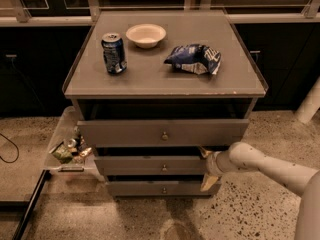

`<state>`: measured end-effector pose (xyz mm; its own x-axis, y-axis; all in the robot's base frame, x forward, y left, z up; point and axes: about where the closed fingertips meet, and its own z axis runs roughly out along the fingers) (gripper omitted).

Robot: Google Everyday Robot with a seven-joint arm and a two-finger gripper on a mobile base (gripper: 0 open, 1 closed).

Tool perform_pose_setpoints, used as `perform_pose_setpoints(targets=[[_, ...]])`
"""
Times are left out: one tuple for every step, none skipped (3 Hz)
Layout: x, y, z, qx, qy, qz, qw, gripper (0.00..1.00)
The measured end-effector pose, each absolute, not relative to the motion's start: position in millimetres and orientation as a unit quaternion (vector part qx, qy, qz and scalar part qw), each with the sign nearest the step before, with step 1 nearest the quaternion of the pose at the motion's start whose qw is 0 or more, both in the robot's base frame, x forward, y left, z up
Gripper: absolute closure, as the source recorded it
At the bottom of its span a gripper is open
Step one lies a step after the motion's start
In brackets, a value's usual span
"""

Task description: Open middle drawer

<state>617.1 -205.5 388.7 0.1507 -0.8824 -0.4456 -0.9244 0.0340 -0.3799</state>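
Observation:
The grey-brown cabinet has three drawer fronts. The middle drawer [150,165] is the mid-sized front with a small round metal knob [164,168] at its centre, and it stands a little out from the cabinet. The top drawer [162,132] above it also stands out. My gripper [207,169] comes in from the right on a white arm [270,164]. It is at the middle drawer's right end, with one yellowish finger [205,152] above the front's edge and one finger [209,182] below it.
On the cabinet top [160,79] stand a blue soda can [114,52], a white bowl [145,35] and a blue chip bag [194,59]. A clear bin [67,146] with small items sits left of the cabinet. The bottom drawer [162,189] is below. Speckled floor surrounds.

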Motion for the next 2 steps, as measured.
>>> perform_pose_setpoints(targets=[[624.1, -205.6, 386.1, -0.685, 0.657, 0.044, 0.312, 0.0], [624.4, -205.6, 386.2, -0.685, 0.657, 0.044, 0.312, 0.19]])
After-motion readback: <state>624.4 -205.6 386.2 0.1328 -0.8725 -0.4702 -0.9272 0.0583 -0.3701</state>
